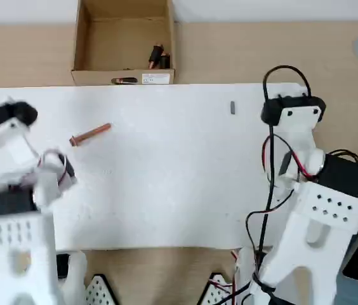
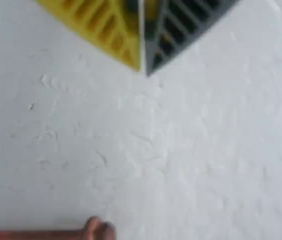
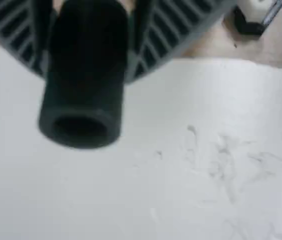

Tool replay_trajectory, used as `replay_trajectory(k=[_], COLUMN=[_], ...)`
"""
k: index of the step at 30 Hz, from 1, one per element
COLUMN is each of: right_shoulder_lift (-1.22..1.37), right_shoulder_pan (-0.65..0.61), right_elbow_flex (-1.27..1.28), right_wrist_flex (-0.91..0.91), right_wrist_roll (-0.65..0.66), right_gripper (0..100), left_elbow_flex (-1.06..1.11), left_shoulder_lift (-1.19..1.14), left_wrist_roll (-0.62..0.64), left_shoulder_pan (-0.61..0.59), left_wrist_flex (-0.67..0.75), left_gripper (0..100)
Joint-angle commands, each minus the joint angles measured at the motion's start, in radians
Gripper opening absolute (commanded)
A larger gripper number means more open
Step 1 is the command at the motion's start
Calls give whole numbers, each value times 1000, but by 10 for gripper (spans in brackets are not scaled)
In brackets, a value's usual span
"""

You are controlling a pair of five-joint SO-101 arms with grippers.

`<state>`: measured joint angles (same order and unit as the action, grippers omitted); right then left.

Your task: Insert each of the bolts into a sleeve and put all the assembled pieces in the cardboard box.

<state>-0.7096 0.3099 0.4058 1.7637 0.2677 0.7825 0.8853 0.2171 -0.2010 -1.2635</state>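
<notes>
The left arm [image 1: 15, 190] stands folded well off to one side of the cardboard box [image 1: 81, 38]. The left pincer [image 2: 143, 64] points down at the white mat [image 1: 179, 178], its yellow and dark fingers closed tip to tip on nothing. The copper bolt [image 1: 91, 135] lies loose on the mat in front of the box, near that pincer but apart from it. The right arm [image 1: 312, 190] stands off the box's other side, the right pincer [image 3: 87, 70] clamped on a black sleeve [image 3: 83, 100] over the mat. Assembled pieces [image 1: 159, 57] lie inside the box
</notes>
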Motion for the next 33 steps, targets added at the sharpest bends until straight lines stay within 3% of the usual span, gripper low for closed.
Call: replay_trajectory(k=[1, 10, 17, 27, 33], right_shoulder_lift=[-33, -33, -31, -33, -33], right_shoulder_pan=[36, 113, 120, 120, 120], right_elbow_flex=[-2, -1, -1, 104, 120], right_wrist_flex=[3, 3, 2, -77, -87], right_wrist_roll=[-11, -11, -9, -11, -11], right_gripper=[10, 10, 10, 10, 10], left_elbow_flex=[-226, -611, -833, -1033, -1106], left_shoulder_lift=[-239, -657, -906, -1164, -1310], left_wrist_roll=[135, 471, 626, 701, 703], left_shoulder_pan=[6, 15, 29, 129, 121], left_wrist_flex=[-54, -206, -245, -229, -232], left_gripper=[2, 2, 2, 10, 132])
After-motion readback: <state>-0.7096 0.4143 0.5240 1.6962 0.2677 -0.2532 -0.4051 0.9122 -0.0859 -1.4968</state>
